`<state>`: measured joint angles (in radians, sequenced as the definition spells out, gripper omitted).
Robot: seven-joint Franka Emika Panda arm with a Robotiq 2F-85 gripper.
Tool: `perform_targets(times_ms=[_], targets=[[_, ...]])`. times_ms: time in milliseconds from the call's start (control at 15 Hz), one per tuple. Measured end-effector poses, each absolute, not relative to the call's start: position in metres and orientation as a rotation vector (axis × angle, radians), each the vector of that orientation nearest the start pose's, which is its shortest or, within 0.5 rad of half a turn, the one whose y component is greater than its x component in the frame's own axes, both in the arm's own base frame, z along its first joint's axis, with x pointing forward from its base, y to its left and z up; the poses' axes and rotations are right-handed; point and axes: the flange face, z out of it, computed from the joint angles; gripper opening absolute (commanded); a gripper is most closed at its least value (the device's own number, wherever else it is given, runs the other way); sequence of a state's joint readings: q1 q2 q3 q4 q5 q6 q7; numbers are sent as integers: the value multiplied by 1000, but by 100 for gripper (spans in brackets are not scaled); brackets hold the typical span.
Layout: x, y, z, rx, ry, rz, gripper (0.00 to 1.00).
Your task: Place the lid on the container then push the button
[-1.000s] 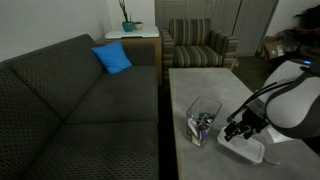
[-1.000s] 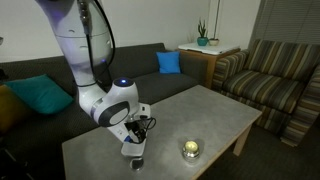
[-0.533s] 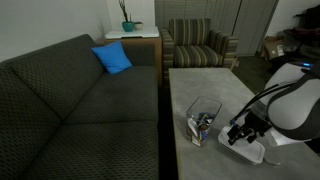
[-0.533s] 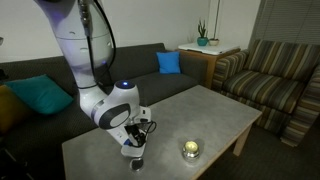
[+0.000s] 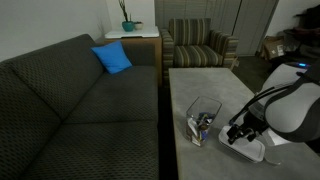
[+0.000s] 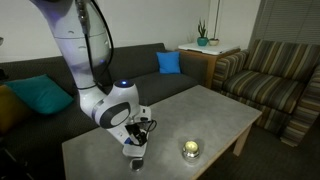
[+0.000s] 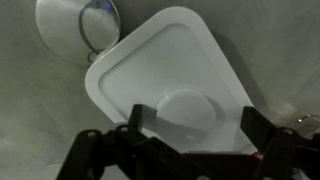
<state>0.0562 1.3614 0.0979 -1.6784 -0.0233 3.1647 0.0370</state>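
Wrist view: the gripper points down at the grey table, jaws spread wide and holding nothing. It hangs over the near edge of the flat white rounded-square plastic lid, which lies flat there. In an exterior view the white arm bends low, wrist near the small clear plastic container, with the lid on the table near it. In an exterior view the arm arches down from above, gripper low over the tabletop.
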Motion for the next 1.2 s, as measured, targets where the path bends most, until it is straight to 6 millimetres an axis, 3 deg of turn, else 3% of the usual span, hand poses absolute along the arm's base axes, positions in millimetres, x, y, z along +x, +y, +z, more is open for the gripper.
perform_targets(times_ms=[1000, 1067, 1133, 1200], targets=[[546, 87, -147, -3029, -20, -189, 100], [546, 85, -147, -3029, -16, -189, 97], [546, 84, -147, -3029, -13, -190, 73], [547, 83, -147, -3029, -10, -190, 72]])
